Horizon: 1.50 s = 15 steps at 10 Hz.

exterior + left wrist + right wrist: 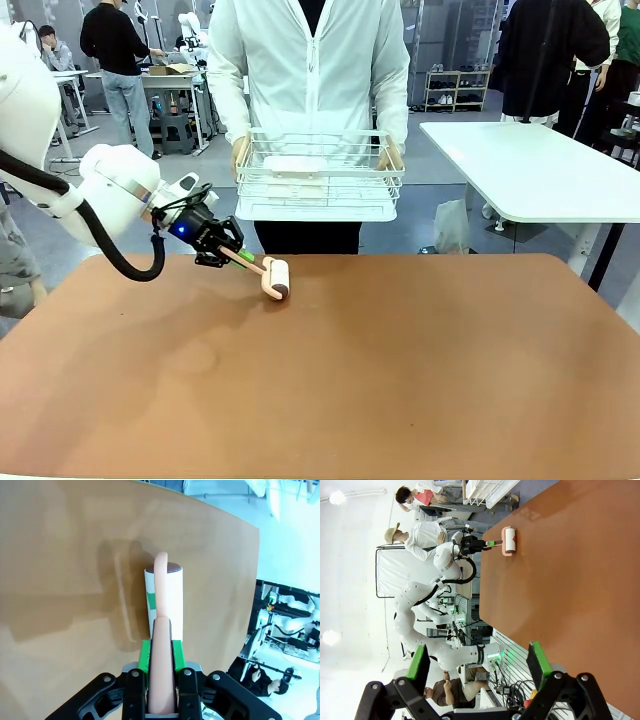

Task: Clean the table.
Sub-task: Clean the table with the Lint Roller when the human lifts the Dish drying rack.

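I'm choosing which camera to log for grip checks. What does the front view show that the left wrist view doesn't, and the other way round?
Front view: a person at the far side holding a white wire basket.

Left wrist view: the green pads clamped on the pink handle, seen close up.

Both: the left gripper, fingers shut on the lint roller, with its roll on the reddish-brown table.

Front camera looks across table [400,380], both wrist cameras share it, left close, right sideways
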Each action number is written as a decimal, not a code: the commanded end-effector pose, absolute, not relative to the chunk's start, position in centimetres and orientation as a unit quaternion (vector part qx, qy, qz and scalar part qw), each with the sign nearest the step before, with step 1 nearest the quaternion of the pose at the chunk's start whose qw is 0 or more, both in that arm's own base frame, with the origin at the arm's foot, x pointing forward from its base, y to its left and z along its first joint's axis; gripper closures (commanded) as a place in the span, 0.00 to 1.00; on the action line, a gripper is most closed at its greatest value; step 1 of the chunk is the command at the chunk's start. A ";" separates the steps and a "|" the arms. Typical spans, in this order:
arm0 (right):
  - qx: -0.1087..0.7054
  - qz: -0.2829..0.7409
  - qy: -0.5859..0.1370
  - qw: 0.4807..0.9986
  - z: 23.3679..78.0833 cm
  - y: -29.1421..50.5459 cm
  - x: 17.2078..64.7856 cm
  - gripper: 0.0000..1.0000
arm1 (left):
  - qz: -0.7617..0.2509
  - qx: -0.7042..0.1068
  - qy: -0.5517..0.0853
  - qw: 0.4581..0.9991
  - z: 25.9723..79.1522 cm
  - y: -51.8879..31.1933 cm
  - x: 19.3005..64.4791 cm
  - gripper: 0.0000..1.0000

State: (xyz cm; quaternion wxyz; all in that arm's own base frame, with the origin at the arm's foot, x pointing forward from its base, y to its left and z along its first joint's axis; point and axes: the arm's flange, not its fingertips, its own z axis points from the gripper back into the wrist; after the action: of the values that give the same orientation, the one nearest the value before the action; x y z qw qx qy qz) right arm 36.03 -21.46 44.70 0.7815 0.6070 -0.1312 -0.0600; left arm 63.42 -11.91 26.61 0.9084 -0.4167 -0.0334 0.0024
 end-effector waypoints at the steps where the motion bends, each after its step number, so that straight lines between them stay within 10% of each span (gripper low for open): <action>1: 0.609 -0.058 -0.135 0.780 44.9 -21.5 35.9 0.00 | -0.026 -0.376 0.017 0.926 22.0 -14.3 59.0 0.79; 11: 0.609 -0.058 -0.135 0.780 44.9 -21.5 35.9 0.00 | -0.042 -0.395 -0.089 0.913 37.3 -12.9 58.1 0.79; 15: 0.609 -0.058 -0.135 0.780 44.9 -21.5 35.9 0.00 | -0.062 -0.249 -0.120 0.959 46.5 -7.9 55.8 0.79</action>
State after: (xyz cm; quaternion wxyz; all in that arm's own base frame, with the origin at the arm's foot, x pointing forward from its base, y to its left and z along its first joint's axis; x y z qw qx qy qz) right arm 36.01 -21.50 44.70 0.7815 0.6069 -0.1315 -0.0604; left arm 57.69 -8.74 43.96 0.9491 -0.2889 -0.1114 -0.0574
